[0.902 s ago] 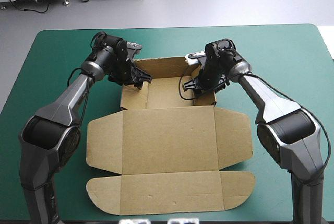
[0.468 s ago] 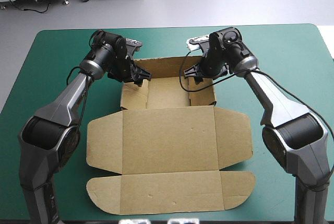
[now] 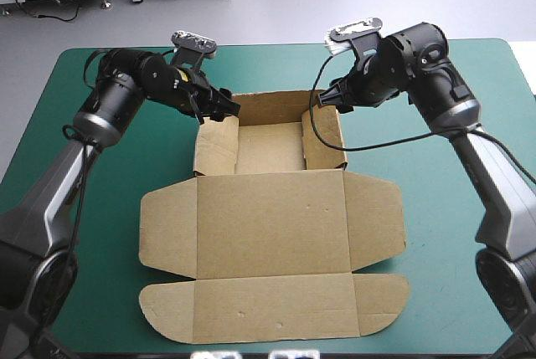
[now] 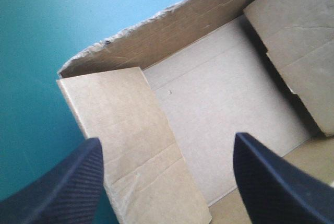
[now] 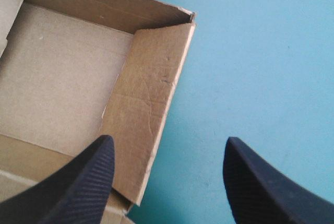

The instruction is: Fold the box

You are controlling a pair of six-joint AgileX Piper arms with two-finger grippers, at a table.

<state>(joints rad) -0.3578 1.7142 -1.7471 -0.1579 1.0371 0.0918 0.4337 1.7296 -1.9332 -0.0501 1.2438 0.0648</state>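
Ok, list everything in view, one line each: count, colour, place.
box: one, brown, mid-table; far part an open tray with walls raised, lid and flaps flat toward the near edge.
table: one, teal-green cover, under the box.
left hand: one, black fingers, open, over the tray's left wall.
right hand: one, black fingers, open, over the tray's right wall.

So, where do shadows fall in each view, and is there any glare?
High view: soft shadows inside the box along its raised walls, no glare. Left wrist view: a dark shadow along the edge of the far flap. Right wrist view: box and cover evenly lit, no glare.
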